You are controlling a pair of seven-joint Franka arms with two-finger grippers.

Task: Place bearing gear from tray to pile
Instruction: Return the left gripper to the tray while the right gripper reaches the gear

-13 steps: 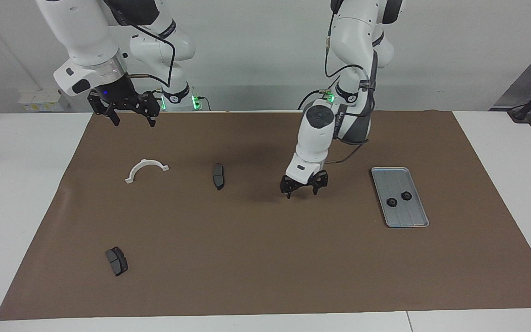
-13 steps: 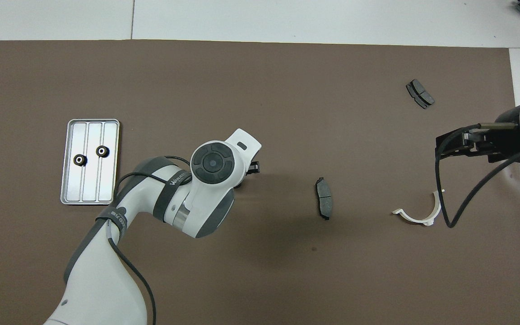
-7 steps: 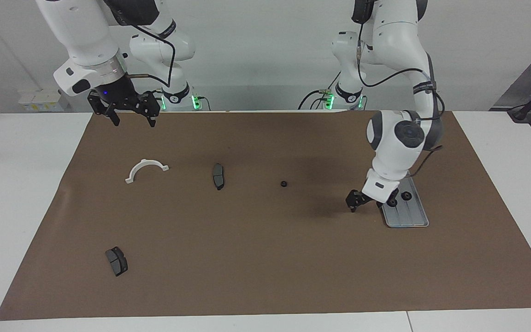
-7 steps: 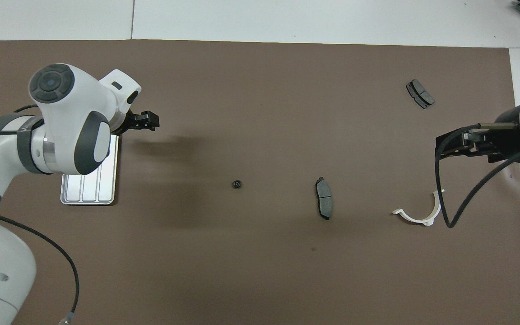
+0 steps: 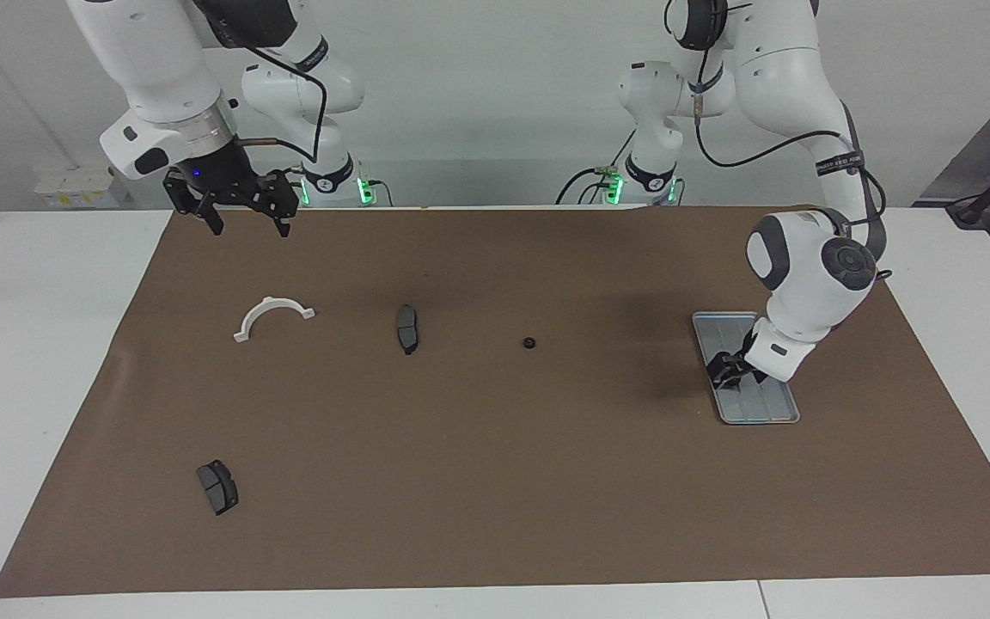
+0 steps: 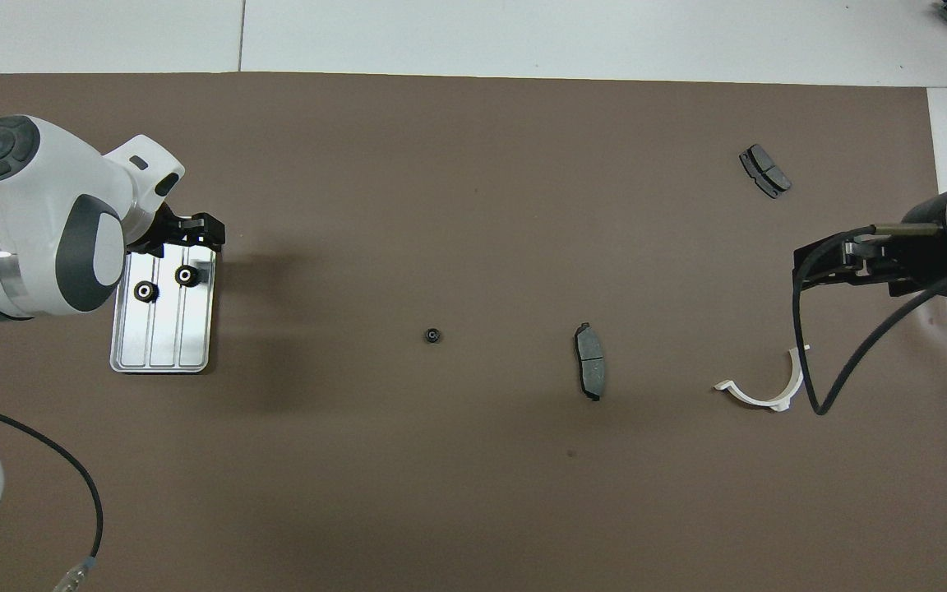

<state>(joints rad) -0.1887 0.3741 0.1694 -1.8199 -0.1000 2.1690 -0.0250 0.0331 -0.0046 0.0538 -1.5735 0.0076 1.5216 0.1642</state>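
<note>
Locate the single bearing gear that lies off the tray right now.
The lone gear lies on the brown mat, between the tray and the nearer brake pad, closer to the pad.

The left gripper (image 5: pixel 729 370) perhaps hides both tray (image 5: pixel 723 325) gears.

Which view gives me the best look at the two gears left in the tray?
The overhead view: both gears sit unobstructed in the tray. In the facing view the left gripper and its wrist hang over the tray, hiding them.
</note>
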